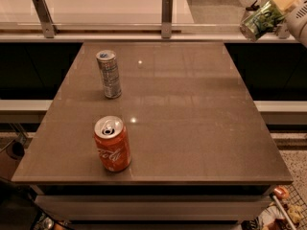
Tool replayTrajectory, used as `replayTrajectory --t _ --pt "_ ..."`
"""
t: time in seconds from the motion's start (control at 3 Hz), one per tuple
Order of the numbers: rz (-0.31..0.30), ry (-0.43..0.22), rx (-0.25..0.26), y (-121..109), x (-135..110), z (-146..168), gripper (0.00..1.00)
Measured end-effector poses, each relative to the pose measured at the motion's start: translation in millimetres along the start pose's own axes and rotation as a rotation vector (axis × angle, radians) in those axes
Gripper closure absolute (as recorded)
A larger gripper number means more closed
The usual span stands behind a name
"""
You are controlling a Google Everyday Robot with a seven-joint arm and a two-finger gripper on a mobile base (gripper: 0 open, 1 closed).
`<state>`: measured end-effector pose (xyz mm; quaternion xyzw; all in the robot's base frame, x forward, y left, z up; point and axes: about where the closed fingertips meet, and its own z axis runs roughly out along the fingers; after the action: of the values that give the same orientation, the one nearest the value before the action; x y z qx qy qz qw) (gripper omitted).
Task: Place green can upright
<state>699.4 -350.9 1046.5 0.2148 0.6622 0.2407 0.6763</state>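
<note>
The green can (260, 20), green with pale markings and a silver end, is held tilted in the air at the top right, past the table's far right corner. My gripper (278, 6) is shut on the green can, its pale fingers around the can's upper end. The arm enters from the right edge. The can is well above the brown table (192, 119) and touches nothing else.
An orange-red Coca-Cola can (112, 143) stands upright near the table's front left. A slim silver-grey can (109, 74) stands upright at the back left. A rail with two metal posts (166, 16) runs behind the table.
</note>
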Motion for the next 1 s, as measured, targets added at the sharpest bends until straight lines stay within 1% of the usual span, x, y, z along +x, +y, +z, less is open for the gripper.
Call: replayTrajectory --t 0.33,0.67,1.0 --pt "-0.095 0.007 0.046 -48.2 -8.1 -11.5 1.0" --pt "-0.308 0.047 0.056 -75.2 12.6 -24.3 1.0" --pt "-0.356 0.048 0.009 -49.7 19.3 -19.1 1.0"
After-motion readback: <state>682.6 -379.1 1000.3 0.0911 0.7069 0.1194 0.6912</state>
